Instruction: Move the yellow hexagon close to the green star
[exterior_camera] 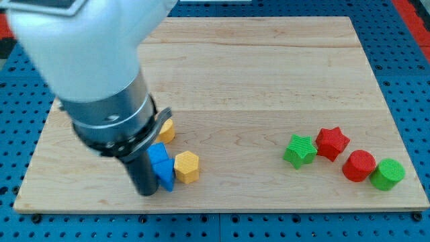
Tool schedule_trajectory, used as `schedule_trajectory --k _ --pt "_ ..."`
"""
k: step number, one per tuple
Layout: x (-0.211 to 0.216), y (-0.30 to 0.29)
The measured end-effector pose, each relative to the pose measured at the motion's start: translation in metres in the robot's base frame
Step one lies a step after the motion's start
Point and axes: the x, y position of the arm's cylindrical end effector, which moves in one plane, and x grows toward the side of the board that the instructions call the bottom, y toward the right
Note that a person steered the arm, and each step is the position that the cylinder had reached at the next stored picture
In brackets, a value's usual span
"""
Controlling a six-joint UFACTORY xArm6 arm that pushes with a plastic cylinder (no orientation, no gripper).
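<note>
**Eight blocks counted on the desk, tip low at the view's left**

There is no claw on this arm, so nothing is clenched, released or grasped; it ends in a dark rod. My tip (pixel 146 193) sits on the wooden desk (pixel 269 74) near its bottom edge, at the view's left.

Count by colour: two yellow, two blue, two red, two green.

Just to the view's right of my tip are two blue blocks (pixel 161 167), a cube and a triangle, that look to be touching the rod. Just right of them, touching the blue triangle, is the yellow hexagon (pixel 187 167). A second yellow block (pixel 166 130) lies above and right of my tip, partly hidden by the arm's dark collar, so its shape cannot be made out.

Well apart from my tip, far to the view's right, is a loose row of four. The green star (pixel 299 150) is nearest, then the red star (pixel 332 142) touching it, then the red cylinder (pixel 359 165), then the green cylinder (pixel 388 174) at the far end, touching its red neighbour.

The yellow hexagon and the green star are well apart, with bare wood between them.
</note>
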Motion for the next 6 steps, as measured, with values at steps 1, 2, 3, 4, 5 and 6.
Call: schedule_trajectory --k 1,2,3,4,5,6 --pt "-0.038 0.059" --pt "-0.04 0.122" --pt "-0.036 0.076" --pt "-0.014 0.076" --pt "-0.014 0.172" --pt "-0.023 0.177"
